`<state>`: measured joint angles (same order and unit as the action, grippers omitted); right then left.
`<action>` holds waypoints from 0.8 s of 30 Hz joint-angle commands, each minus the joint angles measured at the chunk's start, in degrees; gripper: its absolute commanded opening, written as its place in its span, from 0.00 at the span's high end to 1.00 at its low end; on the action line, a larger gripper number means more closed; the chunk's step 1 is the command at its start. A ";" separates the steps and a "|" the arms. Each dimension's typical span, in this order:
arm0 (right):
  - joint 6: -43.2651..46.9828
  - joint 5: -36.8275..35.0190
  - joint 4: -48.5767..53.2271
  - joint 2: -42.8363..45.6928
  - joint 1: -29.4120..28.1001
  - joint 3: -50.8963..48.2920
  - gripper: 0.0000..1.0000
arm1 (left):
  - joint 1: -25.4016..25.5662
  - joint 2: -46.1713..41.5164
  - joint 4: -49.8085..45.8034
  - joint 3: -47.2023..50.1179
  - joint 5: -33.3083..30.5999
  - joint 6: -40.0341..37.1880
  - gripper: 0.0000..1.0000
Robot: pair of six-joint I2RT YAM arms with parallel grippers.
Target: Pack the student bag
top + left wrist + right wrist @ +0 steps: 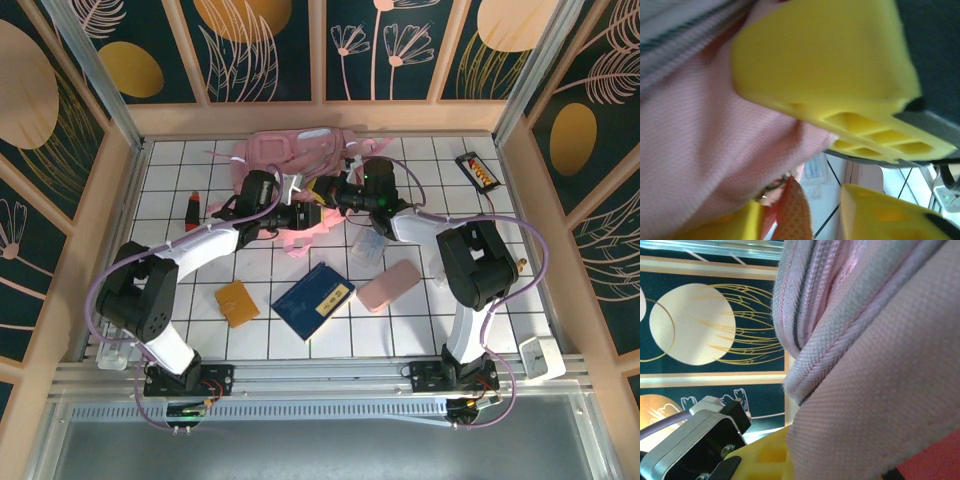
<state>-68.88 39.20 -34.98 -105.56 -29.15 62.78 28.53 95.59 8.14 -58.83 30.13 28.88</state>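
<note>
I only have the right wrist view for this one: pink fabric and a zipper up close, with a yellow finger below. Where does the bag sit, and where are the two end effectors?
Observer: In the top view the student bag lies at the far middle of the table. The left end effector and right end effector meet at its near edge.
Operator: What lies outside the bag?
Observer: A blue book, a flat pink case and a small orange pouch lie on the near half of the table.
Operator: Is the left one gripping?
Observer: The left wrist view shows its yellow fingers apart, against the bag's pink fabric. I cannot tell whether they pinch it.
</note>
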 commanded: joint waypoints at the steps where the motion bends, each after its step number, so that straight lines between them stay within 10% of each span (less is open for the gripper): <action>1: 1.30 1.01 -3.80 5.21 -1.88 1.21 1.00 | -0.73 2.23 4.68 -0.23 -4.14 1.26 0.72; 6: 1.24 0.45 -3.65 6.35 -3.02 0.42 1.00 | -0.93 2.12 3.91 -0.06 -8.14 -0.07 1.00; 16: 18.12 -11.68 18.90 8.93 0.01 2.55 1.00 | -1.64 -5.59 -2.24 1.87 -17.62 -0.40 1.00; 24: 25.83 -12.19 17.20 8.21 2.40 0.67 1.00 | -1.73 -13.72 5.63 8.16 -2.81 -0.14 1.00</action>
<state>-49.28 29.54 -18.50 -99.29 -29.06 63.18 28.18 84.73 7.92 -51.57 23.83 28.58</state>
